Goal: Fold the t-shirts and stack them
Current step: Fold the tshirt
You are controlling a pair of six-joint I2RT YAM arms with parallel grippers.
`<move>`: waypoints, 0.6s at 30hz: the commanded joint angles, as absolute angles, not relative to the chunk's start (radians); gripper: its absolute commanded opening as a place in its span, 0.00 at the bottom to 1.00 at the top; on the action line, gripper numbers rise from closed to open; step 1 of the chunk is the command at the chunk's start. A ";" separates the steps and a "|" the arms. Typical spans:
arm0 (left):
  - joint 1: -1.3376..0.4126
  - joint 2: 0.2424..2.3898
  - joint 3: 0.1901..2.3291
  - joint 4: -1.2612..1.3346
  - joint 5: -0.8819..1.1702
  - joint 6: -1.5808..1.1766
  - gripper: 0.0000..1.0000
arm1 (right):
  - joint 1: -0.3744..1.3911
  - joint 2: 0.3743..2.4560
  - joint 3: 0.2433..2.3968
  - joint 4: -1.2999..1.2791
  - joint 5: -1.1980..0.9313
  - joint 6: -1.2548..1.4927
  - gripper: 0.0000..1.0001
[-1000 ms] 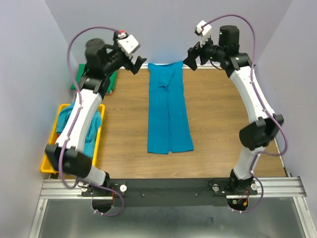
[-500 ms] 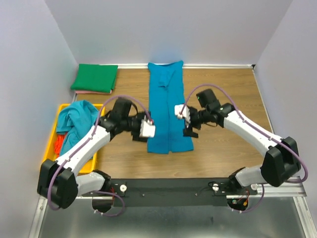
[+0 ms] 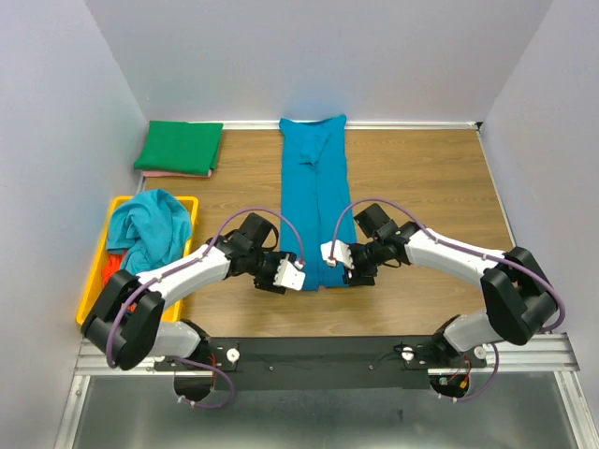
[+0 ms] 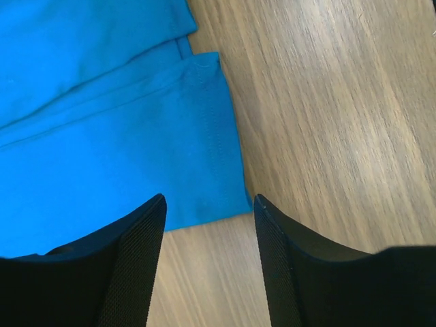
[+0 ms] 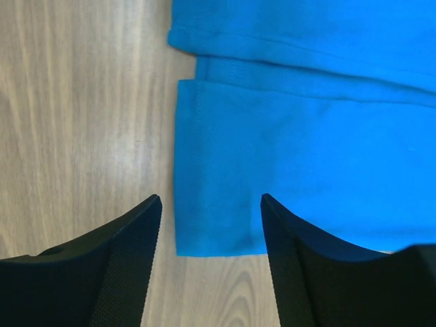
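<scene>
To the left of the left hand (image 4: 209, 201), well apart from it, a teal-blue heap (image 3: 145, 229) is seen in the yellow tray (image 3: 191, 202), with a folded green t-shirt (image 3: 180, 147) beyond. The left hand is held partly open and empty, its fingers straddling one near hem corner of the long teal-blue t-shirt (image 3: 316, 187) spread on the table (image 3: 430, 178). The right hand (image 5: 211, 201) is likewise parted and empty over the other near corner. The end-to-end fold appears to be in hand; next, both corners must be pinched cleanly and carried toward the far end.

Wood-grain table (image 3: 421, 178) boxed by plain lavender walls (image 3: 309, 56).
</scene>
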State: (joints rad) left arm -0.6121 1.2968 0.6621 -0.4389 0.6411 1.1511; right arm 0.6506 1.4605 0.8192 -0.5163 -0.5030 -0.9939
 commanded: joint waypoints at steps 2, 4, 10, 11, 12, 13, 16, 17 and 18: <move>-0.635 1.353 0.684 -0.384 0.588 1.121 0.61 | 0.683 1.471 0.764 -0.468 -0.469 -1.017 0.64; -0.641 1.365 0.689 -0.385 0.580 1.121 0.61 | 0.683 1.477 0.753 -0.460 -0.457 -1.020 0.63; -0.658 1.408 0.680 -0.328 0.525 1.091 0.63 | 0.684 1.493 0.692 -0.388 -0.400 -1.025 0.64; -0.657 1.420 0.681 -0.328 0.523 1.088 0.62 | 0.683 1.497 0.689 -0.384 -0.396 -1.022 0.64; -0.658 1.425 0.683 -0.327 0.514 1.089 0.62 | 0.683 1.508 0.689 -0.379 -0.390 -1.013 0.63; -0.658 1.430 0.683 -0.327 0.509 1.091 0.61 | 0.683 1.511 0.686 -0.377 -0.387 -1.012 0.62; -0.666 1.454 0.684 -0.337 0.486 1.103 0.57 | 0.683 1.526 0.677 -0.370 -0.379 -1.006 0.54; -0.670 1.469 0.686 -0.337 0.479 1.101 0.53 | 0.683 1.529 0.675 -0.370 -0.377 -1.003 0.51; -0.672 1.476 0.690 -0.347 0.474 1.106 0.52 | 0.684 1.534 0.672 -0.368 -0.374 -1.002 0.48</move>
State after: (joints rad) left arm -0.6563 1.4353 0.6788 -0.3470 0.5331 1.1000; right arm 0.6754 1.4792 0.7223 -0.3916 -0.4572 -0.9936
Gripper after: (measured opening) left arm 0.542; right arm 0.522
